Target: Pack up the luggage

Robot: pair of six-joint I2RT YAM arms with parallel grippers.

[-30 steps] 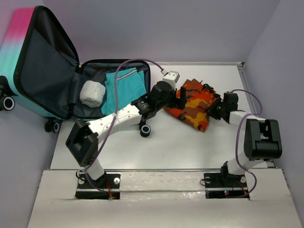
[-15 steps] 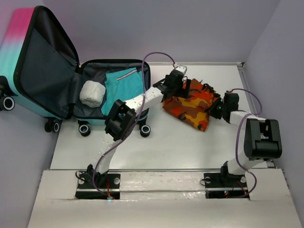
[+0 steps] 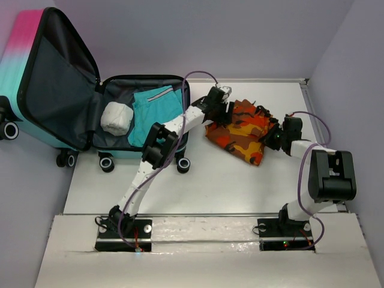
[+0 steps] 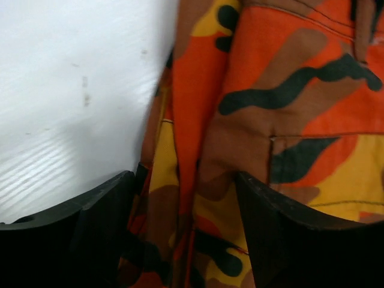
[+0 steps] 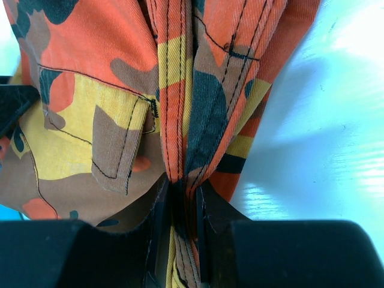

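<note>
The luggage [image 3: 36, 72] lies open at the back left, its pink-to-teal lid upright and its dark lined base [image 3: 114, 84] flat on the table. A teal garment [image 3: 157, 111] and a white bundle [image 3: 117, 118] lie in the base. An orange camouflage garment [image 3: 243, 131] lies bunched on the table to the right of the luggage. My left gripper [image 3: 228, 113] is at the garment's left edge, its jaws open with cloth [image 4: 198, 198] between them. My right gripper [image 3: 271, 137] is shut on a fold of the garment's right edge [image 5: 180, 180].
The luggage's black wheels [image 3: 183, 164] stand at its near edge beside my left arm. A raised rim [image 3: 264, 80] runs along the table's back edge, and purple walls close in the back and right. Bare white table [image 3: 210, 186] lies in front of the garment.
My left arm has straightened, and its gripper has moved down onto the garment's left edge. The right arm has not moved.
</note>
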